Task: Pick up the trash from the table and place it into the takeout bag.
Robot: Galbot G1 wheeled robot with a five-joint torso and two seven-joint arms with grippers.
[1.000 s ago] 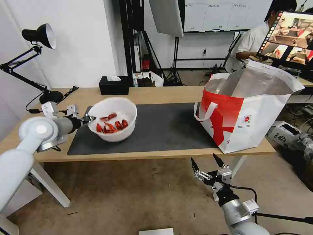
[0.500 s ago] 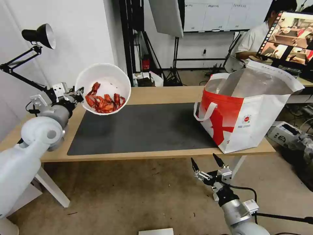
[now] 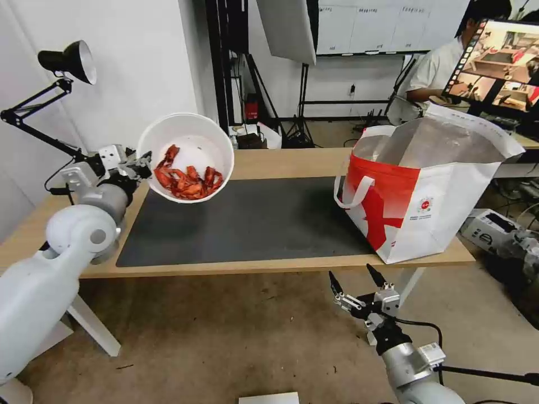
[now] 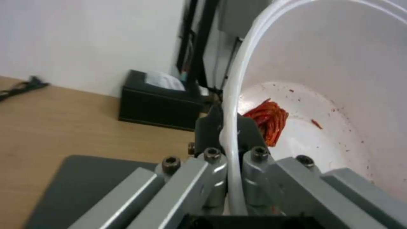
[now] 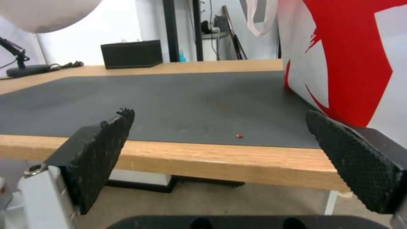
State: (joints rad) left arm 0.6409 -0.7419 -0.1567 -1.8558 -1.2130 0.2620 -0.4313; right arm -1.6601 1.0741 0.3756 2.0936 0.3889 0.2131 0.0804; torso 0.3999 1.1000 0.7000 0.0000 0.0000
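A white round bowl (image 3: 188, 137) of red crayfish shells (image 3: 188, 180) hangs tilted in the air above the left end of the dark mat (image 3: 264, 219). My left gripper (image 3: 145, 161) is shut on its rim (image 4: 231, 127), one finger inside and one outside. The takeout bag (image 3: 443, 191) stands open at the table's right end, its foil lining showing. My right gripper (image 3: 353, 278) is open and parked below the table's front edge (image 5: 237, 160), facing the mat and the bag's red side (image 5: 352, 57).
A black tissue box (image 4: 159, 101) sits at the back of the light-wood table (image 3: 264, 163). A black desk lamp (image 3: 67, 62) stands at the far left. A small red scrap (image 5: 239, 136) lies on the mat near the front edge.
My left gripper lifted the bowl off the mat and tilted it, then shifted it slightly right and down. The right arm has not moved.
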